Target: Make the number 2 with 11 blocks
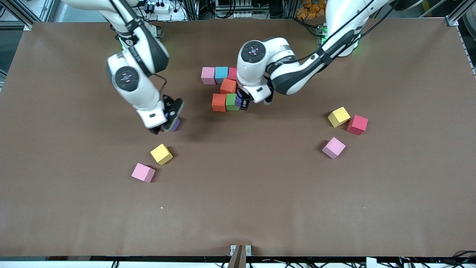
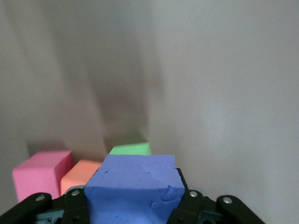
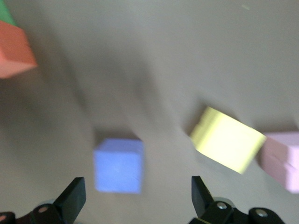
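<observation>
Currently left gripper [image 1: 243, 104] is clamping a purple block [image 2: 134, 186] in the air, not yet part of the number 2 [image 1: 222, 89] | right gripper [image 1: 167, 126] is hovering, jaws apart, over another purple block [image 3: 118, 164] (ungrasped).

Open right pincer [image 3: 135, 196] above a purple block [image 3: 118, 164], yellow block [image 3: 228, 145] and pink block [image 3: 281, 159] nearby

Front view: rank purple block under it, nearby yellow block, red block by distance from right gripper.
1. Purple block, directly below the open right gripper.
2. Yellow block, nearer the camera, beside a pink block.
3. Red block, toward the left arm's end.
</observation>
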Robot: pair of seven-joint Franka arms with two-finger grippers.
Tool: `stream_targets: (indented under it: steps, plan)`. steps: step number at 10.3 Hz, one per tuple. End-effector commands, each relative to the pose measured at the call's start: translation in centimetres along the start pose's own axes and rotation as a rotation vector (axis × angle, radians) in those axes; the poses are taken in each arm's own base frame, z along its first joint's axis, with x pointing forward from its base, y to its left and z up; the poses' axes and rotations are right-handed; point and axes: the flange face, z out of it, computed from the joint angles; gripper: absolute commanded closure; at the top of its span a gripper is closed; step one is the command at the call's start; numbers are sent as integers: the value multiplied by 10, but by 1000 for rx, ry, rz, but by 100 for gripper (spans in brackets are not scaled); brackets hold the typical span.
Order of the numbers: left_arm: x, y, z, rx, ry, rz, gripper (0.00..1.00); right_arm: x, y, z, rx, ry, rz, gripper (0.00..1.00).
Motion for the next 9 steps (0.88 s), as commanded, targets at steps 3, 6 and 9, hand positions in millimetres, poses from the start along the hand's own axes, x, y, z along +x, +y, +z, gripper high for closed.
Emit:
stream_targets:
  steps: [3, 6, 9]
  plan:
    - [-82, 7, 26, 38, 8, -128, 57, -58, 73, 29, -18, 27, 34, 0]
    - [-116, -2, 26, 9, -3, -160, 56, -66, 124, 31, -81, 33, 14, 0]
    - [-142, 10, 26, -34, -96, -175, 54, -75, 151, 39, -105, 26, 12, 0]
